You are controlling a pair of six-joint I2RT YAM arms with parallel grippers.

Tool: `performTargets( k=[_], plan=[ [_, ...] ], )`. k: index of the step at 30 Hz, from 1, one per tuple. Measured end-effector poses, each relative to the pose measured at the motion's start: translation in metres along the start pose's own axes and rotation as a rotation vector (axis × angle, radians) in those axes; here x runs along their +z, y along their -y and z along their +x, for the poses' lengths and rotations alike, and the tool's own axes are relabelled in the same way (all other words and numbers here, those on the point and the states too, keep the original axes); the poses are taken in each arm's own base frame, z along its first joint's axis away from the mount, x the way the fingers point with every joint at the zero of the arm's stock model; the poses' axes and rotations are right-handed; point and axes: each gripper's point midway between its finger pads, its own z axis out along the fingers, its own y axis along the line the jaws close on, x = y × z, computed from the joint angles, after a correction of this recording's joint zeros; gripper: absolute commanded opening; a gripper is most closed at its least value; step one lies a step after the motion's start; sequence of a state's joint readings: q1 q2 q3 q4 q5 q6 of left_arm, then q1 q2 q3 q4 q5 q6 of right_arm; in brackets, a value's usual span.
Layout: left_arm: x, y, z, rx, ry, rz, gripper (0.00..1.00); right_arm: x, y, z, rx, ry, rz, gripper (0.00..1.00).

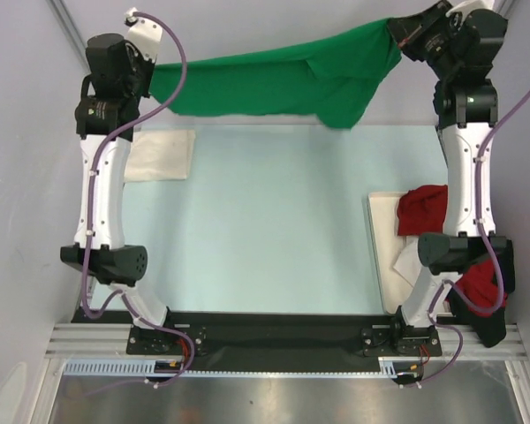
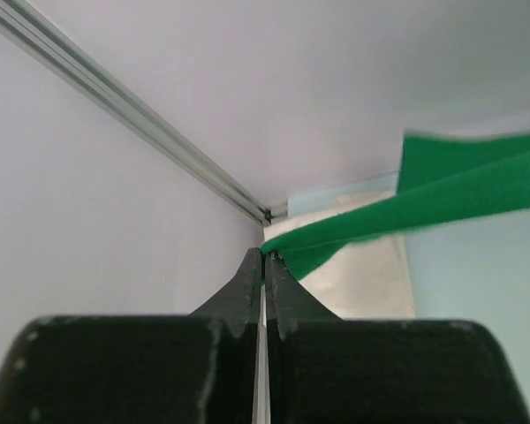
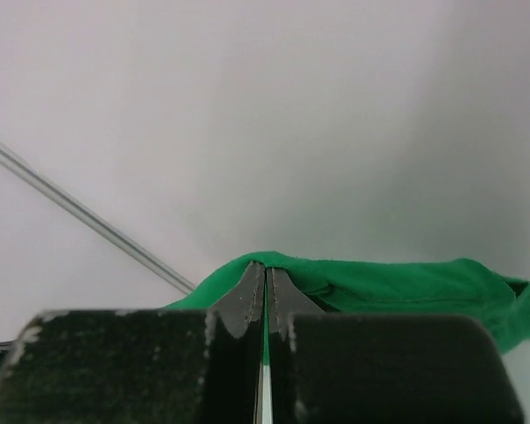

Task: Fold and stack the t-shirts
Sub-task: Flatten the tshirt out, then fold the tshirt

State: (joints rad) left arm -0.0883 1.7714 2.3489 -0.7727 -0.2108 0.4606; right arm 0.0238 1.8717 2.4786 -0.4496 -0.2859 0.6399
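A bright green t-shirt (image 1: 283,84) hangs stretched in the air across the far side of the table, held at both ends. My left gripper (image 1: 150,72) is shut on its left edge; the wrist view shows the cloth (image 2: 424,208) pinched at the fingertips (image 2: 266,256). My right gripper (image 1: 393,31) is shut on its right edge, with green cloth (image 3: 397,287) between and over the fingertips (image 3: 266,267). A folded cream-white t-shirt (image 1: 159,155) lies at the far left (image 2: 362,274). A red t-shirt (image 1: 424,210) and a dark one (image 1: 481,318) lie bunched at the right.
A flat white tray (image 1: 384,256) lies at the right under the red t-shirt and my right arm. Grey walls with metal rails (image 2: 132,115) close in the left, far and right sides. The table surface (image 1: 274,221) is pale blue.
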Motion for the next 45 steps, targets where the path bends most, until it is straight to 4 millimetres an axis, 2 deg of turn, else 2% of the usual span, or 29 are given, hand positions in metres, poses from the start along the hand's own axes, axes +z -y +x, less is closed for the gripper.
performTargets(
  k=[3, 4, 7, 8, 10, 12, 15, 17, 20, 22, 27, 32, 36, 40, 45],
  plan=[
    [-0.011, 0.004, 0.006, 0.008, 0.019, 0.016, 0.0, -0.021, -0.007, -0.001, -0.007, 0.002, -0.008, 0.0],
    [-0.015, 0.01, 0.015, 0.016, 0.016, 0.031, 0.0, -0.027, -0.003, 0.007, -0.004, -0.01, 0.001, 0.0],
    [-0.026, 0.031, 0.054, 0.062, -0.031, 0.09, 0.0, -0.056, 0.022, 0.049, 0.026, -0.092, 0.064, 0.0],
    [-0.029, 0.042, 0.078, 0.089, -0.06, 0.114, 0.0, -0.067, 0.035, 0.071, 0.039, -0.115, 0.085, 0.0],
    [-0.031, 0.059, 0.112, 0.122, -0.102, 0.151, 0.0, -0.092, 0.066, 0.12, 0.083, -0.198, 0.157, 0.0],
    [-0.036, 0.086, 0.168, 0.176, -0.184, 0.21, 0.0, -0.123, 0.102, 0.182, 0.139, -0.299, 0.241, 0.0],
    [-0.05, 0.124, 0.25, 0.241, -0.322, 0.312, 0.0, -0.172, 0.148, 0.269, 0.215, -0.472, 0.371, 0.0],
    [-0.064, 0.145, 0.299, 0.275, -0.409, 0.377, 0.0, -0.208, 0.169, 0.316, 0.254, -0.581, 0.451, 0.0],
    [-0.09, 0.166, 0.355, 0.31, -0.508, 0.443, 0.0, -0.251, 0.182, 0.358, 0.29, -0.683, 0.518, 0.0],
    [-0.102, 0.172, 0.375, 0.323, -0.539, 0.463, 0.0, -0.271, 0.182, 0.374, 0.299, -0.721, 0.526, 0.0],
    [-0.128, 0.177, 0.404, 0.342, -0.58, 0.478, 0.0, -0.297, 0.177, 0.393, 0.314, -0.797, 0.541, 0.0],
    [-0.147, 0.172, 0.409, 0.353, -0.583, 0.467, 0.0, -0.315, 0.169, 0.396, 0.315, -0.817, 0.54, 0.0],
    [-0.146, 0.174, 0.412, 0.354, -0.594, 0.474, 0.0, -0.313, 0.166, 0.399, 0.303, -0.821, 0.52, 0.0],
    [-0.129, 0.177, 0.408, 0.348, -0.636, 0.502, 0.0, -0.293, 0.179, 0.405, 0.284, -0.863, 0.552, 0.0],
    [-0.073, 0.176, 0.378, 0.326, -0.604, 0.476, 0.0, -0.242, 0.2, 0.398, 0.209, -0.847, 0.552, 0.0]
  ],
)
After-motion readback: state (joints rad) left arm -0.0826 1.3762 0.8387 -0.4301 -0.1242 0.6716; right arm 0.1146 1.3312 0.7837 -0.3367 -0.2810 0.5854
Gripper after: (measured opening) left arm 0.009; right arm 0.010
